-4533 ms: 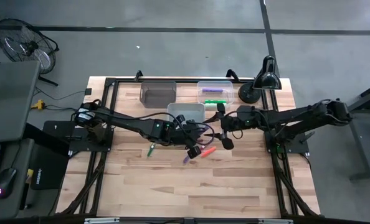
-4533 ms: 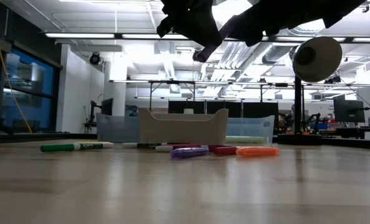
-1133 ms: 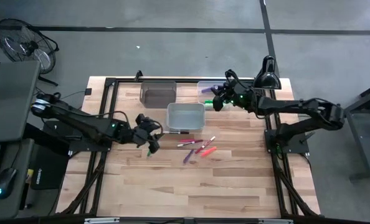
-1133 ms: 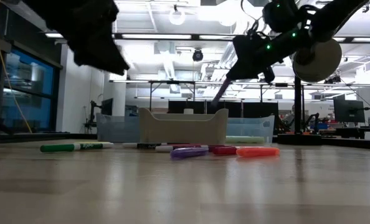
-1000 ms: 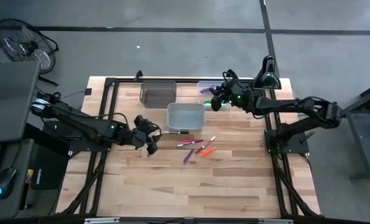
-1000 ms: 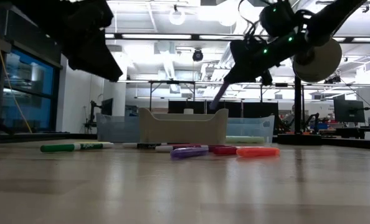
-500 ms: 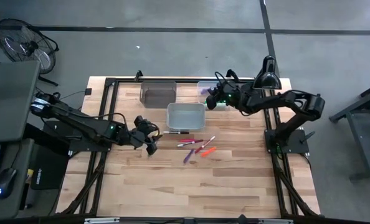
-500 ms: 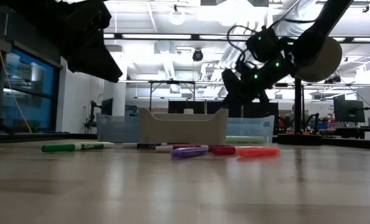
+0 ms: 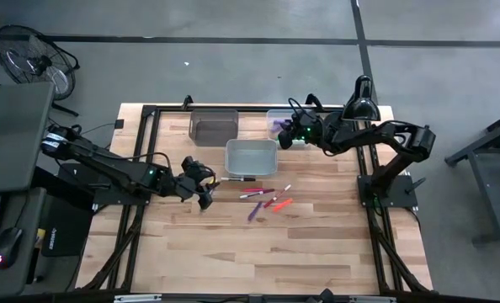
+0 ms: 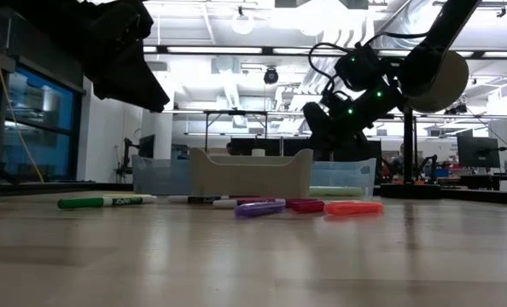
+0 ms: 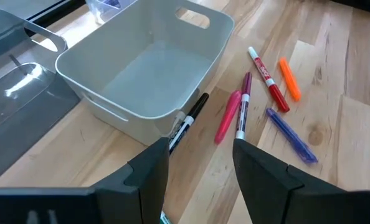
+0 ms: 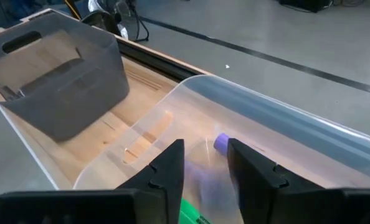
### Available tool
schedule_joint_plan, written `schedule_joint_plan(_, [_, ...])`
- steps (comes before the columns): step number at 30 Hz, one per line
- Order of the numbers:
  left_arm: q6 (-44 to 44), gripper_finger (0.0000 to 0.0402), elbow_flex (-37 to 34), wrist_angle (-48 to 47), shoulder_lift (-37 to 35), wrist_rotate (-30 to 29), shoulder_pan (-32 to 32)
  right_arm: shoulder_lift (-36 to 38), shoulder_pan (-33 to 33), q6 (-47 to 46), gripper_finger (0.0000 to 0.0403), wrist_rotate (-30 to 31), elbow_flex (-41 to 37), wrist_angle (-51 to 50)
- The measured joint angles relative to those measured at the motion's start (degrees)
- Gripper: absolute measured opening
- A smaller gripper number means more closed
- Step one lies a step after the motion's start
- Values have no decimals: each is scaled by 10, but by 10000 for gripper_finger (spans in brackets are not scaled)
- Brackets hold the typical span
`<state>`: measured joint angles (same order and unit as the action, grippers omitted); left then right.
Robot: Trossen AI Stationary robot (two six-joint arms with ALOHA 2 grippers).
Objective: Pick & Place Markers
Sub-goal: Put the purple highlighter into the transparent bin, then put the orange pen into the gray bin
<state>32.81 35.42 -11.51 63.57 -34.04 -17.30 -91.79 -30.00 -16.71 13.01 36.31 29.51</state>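
Markers mostly lay loose on the table, a few already in the clear bin where the right gripper, jaws parted, released a purple one, while the left gripper hovered wide over a green one.

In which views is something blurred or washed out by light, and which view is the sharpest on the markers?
Low view: ceiling lights glare white, and the left arm shows only as a dark shape against them. Right wrist view: the purple marker in the clear bin is smeared. Left wrist view: sharpest, the markers beside the white bin are crisp.
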Motion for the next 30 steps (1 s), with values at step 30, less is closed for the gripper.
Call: schedule_joint_plan(30, [0,175,0,10,0,1,0,18,5,44,129,-102,0,32])
